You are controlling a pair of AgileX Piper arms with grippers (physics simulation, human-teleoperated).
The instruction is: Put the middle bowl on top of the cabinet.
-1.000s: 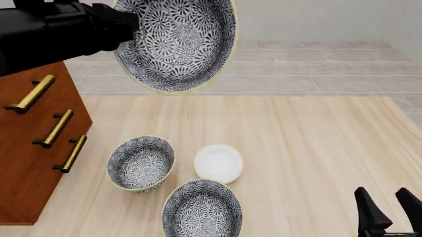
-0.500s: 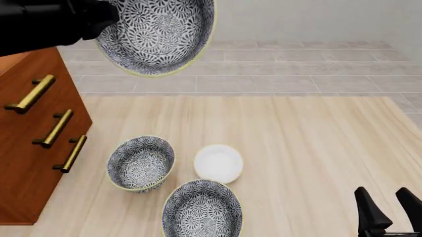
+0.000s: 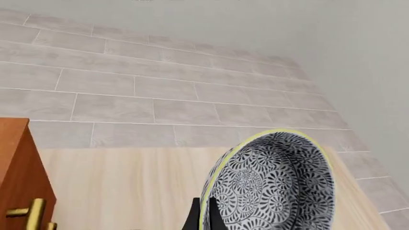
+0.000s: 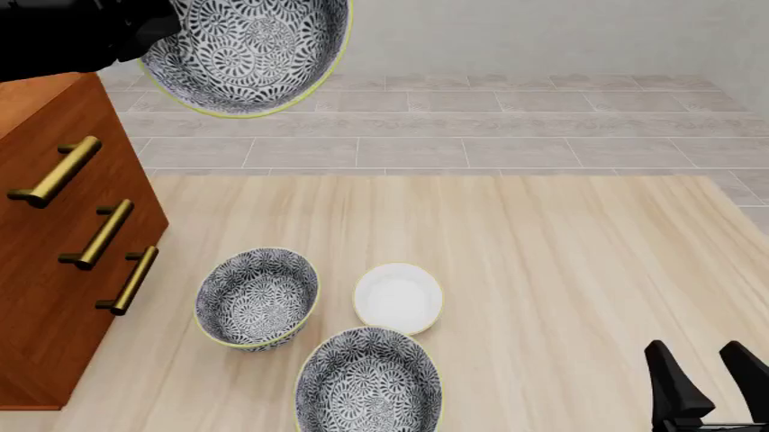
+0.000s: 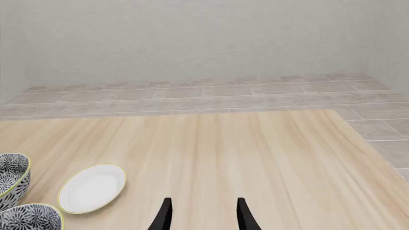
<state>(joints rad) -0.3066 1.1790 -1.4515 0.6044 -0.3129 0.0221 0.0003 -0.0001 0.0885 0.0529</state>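
The middle bowl point(image 4: 247, 49), grey-and-white floral with a yellow-green rim, hangs tilted in the air beside the top right corner of the cabinet point(image 4: 60, 270), its inside facing the front camera. My left gripper point(image 4: 162, 29) is shut on its rim. The left wrist view shows the bowl point(image 3: 275, 184) on edge with the gripper point(image 3: 203, 218) clamping the rim, and a corner of the cabinet point(image 3: 16, 167). My right gripper point(image 4: 709, 378) stands open and holds nothing, low over the table's near right corner; the right wrist view shows that gripper point(image 5: 201, 213) above bare wood.
Two alike floral bowls point(image 4: 256, 297) point(image 4: 367, 382) and a small white dish point(image 4: 398, 298) sit on the table right of the cabinet's drawer handles point(image 4: 96, 234). The right wrist view shows the dish point(image 5: 93, 188) and both bowls' edges point(image 5: 11, 179) point(image 5: 28, 218).
My left arm has carried the bowl leftward and a little higher, closer to the cabinet's top. The right arm and the things on the table have not moved.
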